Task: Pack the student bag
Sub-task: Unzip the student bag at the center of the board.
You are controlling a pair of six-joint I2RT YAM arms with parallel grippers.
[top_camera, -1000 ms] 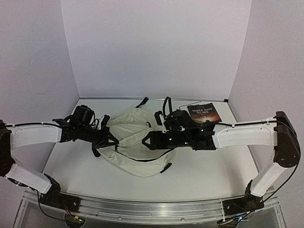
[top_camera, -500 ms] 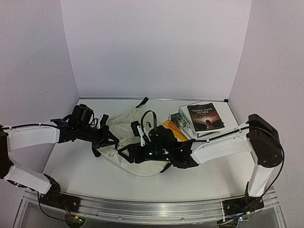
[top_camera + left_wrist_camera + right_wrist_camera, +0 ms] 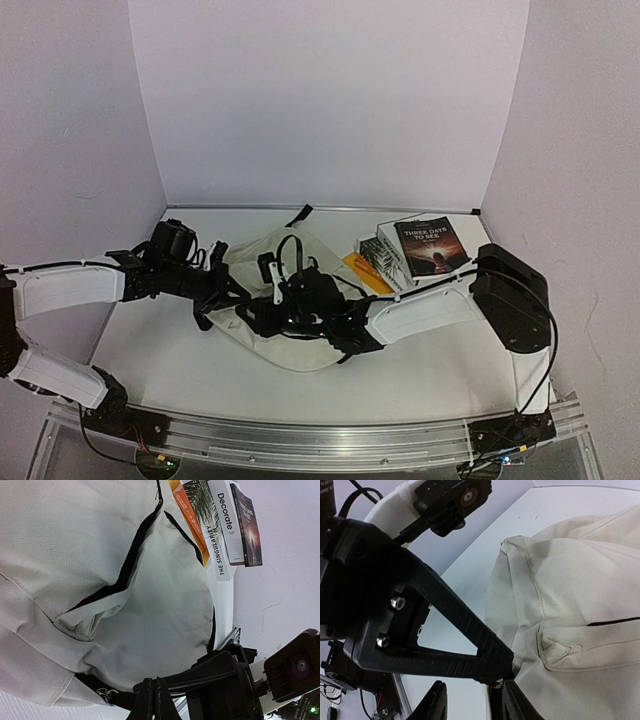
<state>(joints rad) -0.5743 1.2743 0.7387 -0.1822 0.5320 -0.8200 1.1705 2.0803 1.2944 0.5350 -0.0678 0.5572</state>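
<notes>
- left jaws, on the left arm (image 3: 70,285): pinched shut on the black trim at the left edge of the student bag (image 3: 290,348), next to a small metal ring (image 3: 105,695).
- right jaws, on the right arm (image 3: 420,312), which reaches across the bag: parted with a moderate gap and holding nothing. They sit just beside the left jaws at that same edge. One finger (image 3: 506,705) is at the fabric; can't tell if it touches.
- student bag: lies flat on the desk (image 3: 440,370), left of centre.
- zip slit (image 3: 125,572): parted a little and black lining shows, but the mouth isn't held wide. Inside is hidden. The bag looks flat, so my read is nothing is packed.
- orange book (image 3: 365,272): on the desk just right of the bag, outside it.
- book stack (image 3: 425,250): far right, three titles readable in the left wrist view, all outside the bag.
- status: early. Left to do, as I judge it: spread the mouth, load four books, zip up.
</notes>
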